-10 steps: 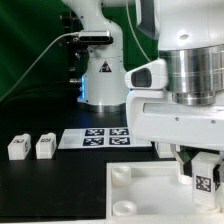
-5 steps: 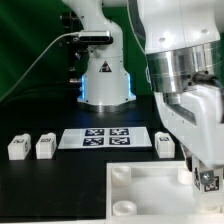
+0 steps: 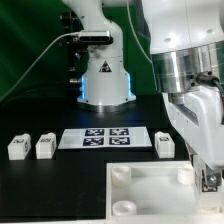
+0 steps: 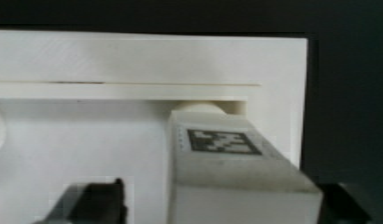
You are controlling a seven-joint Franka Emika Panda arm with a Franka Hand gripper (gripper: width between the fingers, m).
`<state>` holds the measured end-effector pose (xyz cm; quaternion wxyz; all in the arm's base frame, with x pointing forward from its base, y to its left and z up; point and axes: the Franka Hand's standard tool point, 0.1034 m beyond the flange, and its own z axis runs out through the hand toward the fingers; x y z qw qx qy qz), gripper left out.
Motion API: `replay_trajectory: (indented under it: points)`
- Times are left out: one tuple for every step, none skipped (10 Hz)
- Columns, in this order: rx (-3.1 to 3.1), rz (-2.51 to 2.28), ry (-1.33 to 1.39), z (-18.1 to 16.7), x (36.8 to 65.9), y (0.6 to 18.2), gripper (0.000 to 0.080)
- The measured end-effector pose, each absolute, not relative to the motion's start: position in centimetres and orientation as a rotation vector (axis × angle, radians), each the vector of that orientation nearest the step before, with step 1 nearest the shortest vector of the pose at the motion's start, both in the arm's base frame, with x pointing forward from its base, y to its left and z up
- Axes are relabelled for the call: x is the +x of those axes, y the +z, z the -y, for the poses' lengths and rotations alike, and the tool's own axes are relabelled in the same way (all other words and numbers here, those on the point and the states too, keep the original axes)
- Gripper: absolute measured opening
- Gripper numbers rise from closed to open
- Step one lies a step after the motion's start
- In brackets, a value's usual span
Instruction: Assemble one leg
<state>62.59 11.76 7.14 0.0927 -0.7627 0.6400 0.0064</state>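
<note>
HOLD: nothing, two-finger gripper open around small white tagged plastic leg (image 3: 211, 181) | WHERE: over large white square panel (image 3: 140, 200), beside round corner socket (image 3: 186, 172)

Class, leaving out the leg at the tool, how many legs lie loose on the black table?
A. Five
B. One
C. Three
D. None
C: two legs lie at the exterior view's left of the marker board, and one more lies at its right.
</note>
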Motion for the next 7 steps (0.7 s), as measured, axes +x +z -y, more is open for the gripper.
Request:
replay_trajectory:
  points:
    - [-2.453,-1.667,0.005,-11.97,62.65,7.15,0.0617]
    - [-2.571,-1.499,-0.001,-12.16,62.58,7.24,0.064]
    - [-2.645,-1.364,-0.017,-12.06,62.62,7.21,0.064]
    - [-2.711,-1.23,-0.029,-11.99,62.63,7.21,0.0648]
    - [-2.764,-1.111,-0.04,-11.96,62.63,7.2,0.0648]
    - [-2.864,-0.873,-0.064,-11.97,62.62,7.21,0.0649]
    - [-2.962,-0.601,-0.092,-12.08,62.72,7.3,0.0649]
